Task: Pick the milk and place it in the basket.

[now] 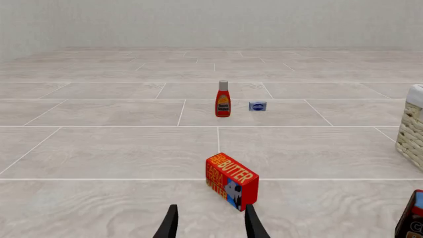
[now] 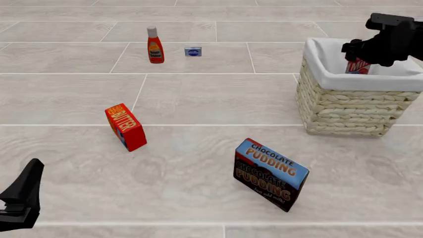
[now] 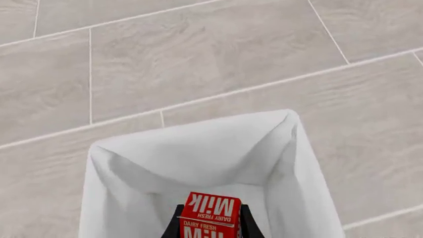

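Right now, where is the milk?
In the front view, far right: the milk is held by the right gripper over the basket, above its white liner.

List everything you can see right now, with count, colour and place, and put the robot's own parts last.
Small red-topped milk carton: one, red with white lettering, held over the basket's opening.
Large cream woven wicker basket: one, white cloth liner, far right.
Red-orange butter box: one, left of centre, tilted.
Blue and brown chocolate pudding box: one, near centre, standing.
Red sauce bottle with white cap: one, far left, upright.
Small blue packet: one, just right of the bottle.
Left tool: one, black, fingers apart, holding nothing, near left.
Right tool: one, black, above the basket, closed on the milk.
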Available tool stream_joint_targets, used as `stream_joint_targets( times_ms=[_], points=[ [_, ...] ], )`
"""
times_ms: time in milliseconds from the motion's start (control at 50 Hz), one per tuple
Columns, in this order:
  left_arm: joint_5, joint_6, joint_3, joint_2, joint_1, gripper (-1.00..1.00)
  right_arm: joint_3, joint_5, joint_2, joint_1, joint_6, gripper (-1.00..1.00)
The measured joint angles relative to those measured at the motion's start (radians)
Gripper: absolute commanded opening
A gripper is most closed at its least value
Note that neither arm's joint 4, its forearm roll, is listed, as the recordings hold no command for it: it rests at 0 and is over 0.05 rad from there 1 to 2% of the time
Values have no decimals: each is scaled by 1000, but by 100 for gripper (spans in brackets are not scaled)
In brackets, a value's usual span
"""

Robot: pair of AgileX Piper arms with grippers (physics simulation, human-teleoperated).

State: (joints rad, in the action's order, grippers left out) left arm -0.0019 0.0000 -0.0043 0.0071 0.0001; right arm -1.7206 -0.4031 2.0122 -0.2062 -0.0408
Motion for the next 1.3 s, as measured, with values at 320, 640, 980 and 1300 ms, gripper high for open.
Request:
stream_joint_targets(
  times_ms=[320,640,980,1300],
  points=[
    [0,0,0,0,0,100,14,9,23,-4,-3,-100],
    [0,0,0,0,0,100,11,6,32,0,-9,100],
    [0,0,0,0,0,100,-3,-6,12,2,-10,100],
    [0,0,0,0,0,100,8,-18,-33,6,-5,100]
  ],
)
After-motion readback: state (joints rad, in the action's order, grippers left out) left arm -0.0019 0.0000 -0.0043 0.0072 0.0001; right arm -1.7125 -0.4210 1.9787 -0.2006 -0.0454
